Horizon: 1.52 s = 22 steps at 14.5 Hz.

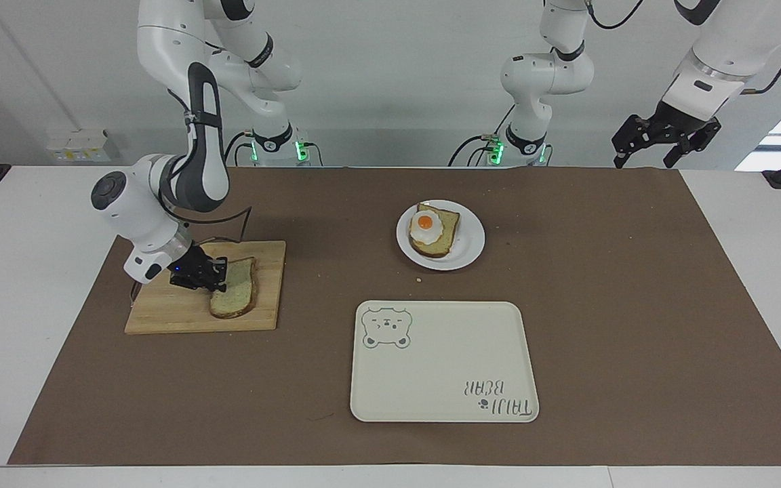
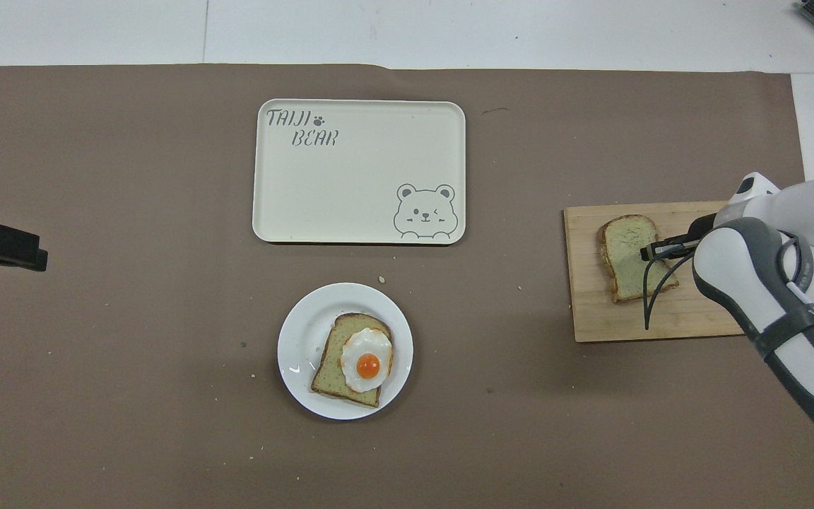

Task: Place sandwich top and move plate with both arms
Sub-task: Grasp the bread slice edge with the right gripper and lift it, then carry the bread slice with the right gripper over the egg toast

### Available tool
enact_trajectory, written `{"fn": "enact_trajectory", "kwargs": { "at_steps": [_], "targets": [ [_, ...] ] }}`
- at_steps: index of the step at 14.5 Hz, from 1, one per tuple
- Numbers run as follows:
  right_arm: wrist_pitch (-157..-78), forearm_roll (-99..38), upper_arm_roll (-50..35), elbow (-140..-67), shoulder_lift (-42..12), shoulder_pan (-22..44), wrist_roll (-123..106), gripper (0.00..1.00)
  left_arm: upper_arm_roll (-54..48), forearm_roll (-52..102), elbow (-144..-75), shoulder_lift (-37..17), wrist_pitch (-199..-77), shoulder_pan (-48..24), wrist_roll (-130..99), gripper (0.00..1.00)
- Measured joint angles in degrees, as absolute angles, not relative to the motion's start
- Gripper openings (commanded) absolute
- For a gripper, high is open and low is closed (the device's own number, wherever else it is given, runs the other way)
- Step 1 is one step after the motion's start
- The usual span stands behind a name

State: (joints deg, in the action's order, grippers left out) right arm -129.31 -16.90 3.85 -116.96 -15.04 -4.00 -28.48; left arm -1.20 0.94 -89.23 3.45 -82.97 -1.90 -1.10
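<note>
We see the sandwich top (image 1: pixel 234 289), a pale speckled slice with brown crust, on the wooden board (image 1: pixel 173 313) at the right arm's end of the table (image 1: pixel 634 285), its edge pinched by our right pincer (image 1: pixel 209 276). Our left pincer (image 1: pixel 662 139) waits, spread.

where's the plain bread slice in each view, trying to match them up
Facing view: the sandwich top is at the picture's left, on the wooden board, with the right end effector at its edge.
Overhead view: the sandwich top is at the picture's right, on the same board.
Shared landmark: the cream bear tray, mid-table in both.
</note>
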Motion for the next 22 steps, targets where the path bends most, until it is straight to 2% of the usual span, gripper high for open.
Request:
{"fn": "enact_trajectory", "kwargs": {
  "at_steps": [11,22],
  "targets": [
    [-129.1,-16.9,3.8,-115.6,-14.1,-3.9,-28.4,0.00,-1.2,0.9,-89.2,3.5,-83.0,-1.9,-1.1,1.00],
    [-116.2,-16.9,2.9,-111.3,-5.9,-0.8,-16.3,0.00,-1.2,0.9,-89.2,3.5,-83.0,-1.9,-1.1,1.00]
  ]
}}
